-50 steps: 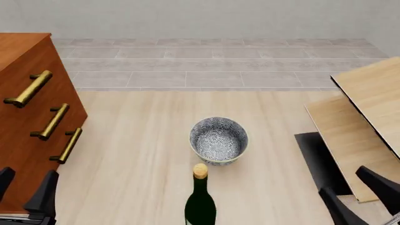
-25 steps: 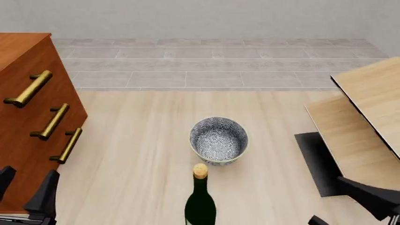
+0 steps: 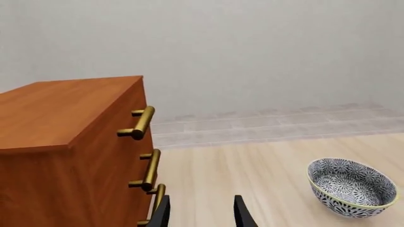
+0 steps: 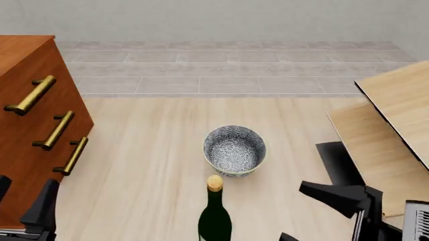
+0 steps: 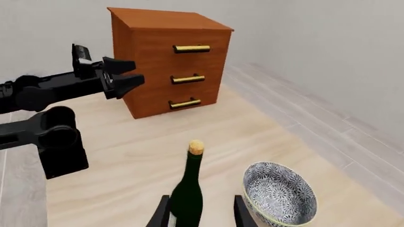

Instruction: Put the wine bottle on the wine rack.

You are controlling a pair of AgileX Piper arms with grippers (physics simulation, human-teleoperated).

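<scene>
Right gripper point(image 5: 199, 213) on its way to the wine bottle point(image 4: 214, 213)
Fingers apart, not yet around the bottle; left gripper point(image 3: 200, 215) also apart, near the desk's left edge.

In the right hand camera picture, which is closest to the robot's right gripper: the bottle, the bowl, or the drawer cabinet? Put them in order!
Counting from the right gripper:
1. The wine bottle, standing upright some way ahead of the fingertips, not yet between them.
2. The bowl, just beside the bottle and a little farther on.
3. The drawer cabinet, far across the table near the wall.
</scene>
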